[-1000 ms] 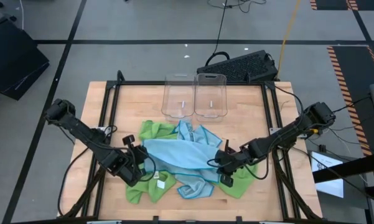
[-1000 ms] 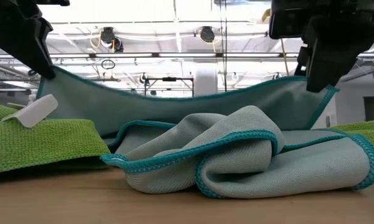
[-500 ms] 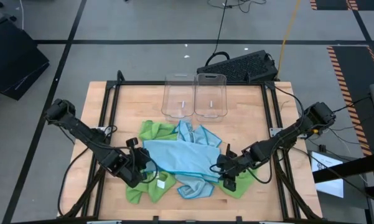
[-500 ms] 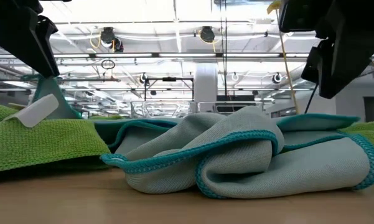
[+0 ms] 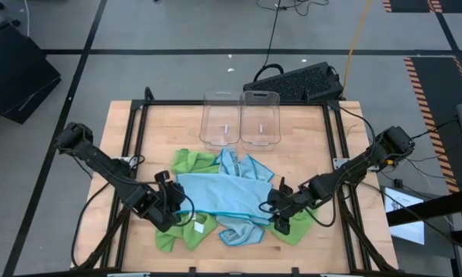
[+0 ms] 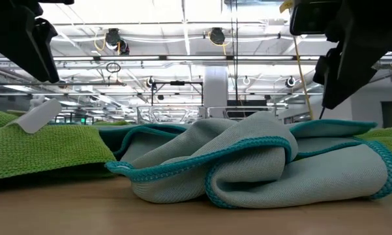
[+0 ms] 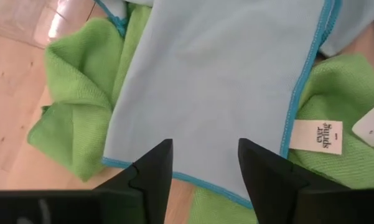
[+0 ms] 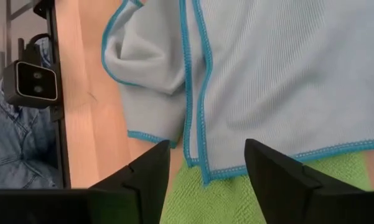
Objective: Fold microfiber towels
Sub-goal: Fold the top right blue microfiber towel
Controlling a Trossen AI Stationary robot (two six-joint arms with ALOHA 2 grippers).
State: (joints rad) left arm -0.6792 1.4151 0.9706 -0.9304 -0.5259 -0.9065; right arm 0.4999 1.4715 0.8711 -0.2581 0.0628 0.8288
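Both the left gripper [image 5: 174, 205] and right gripper [image 5: 277, 209] hang with fingers spread, empty, above the flat blue towel [image 5: 219, 193] at lower centre.

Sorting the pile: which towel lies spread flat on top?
The light blue towel between both claws; the other towels lie crumpled or half buried beneath it.

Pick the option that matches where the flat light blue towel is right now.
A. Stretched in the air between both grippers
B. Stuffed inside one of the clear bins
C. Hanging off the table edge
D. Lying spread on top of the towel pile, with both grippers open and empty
D: the light blue towel lies flat over the green towels, while the left gripper and right gripper hang open above it, holding nothing.
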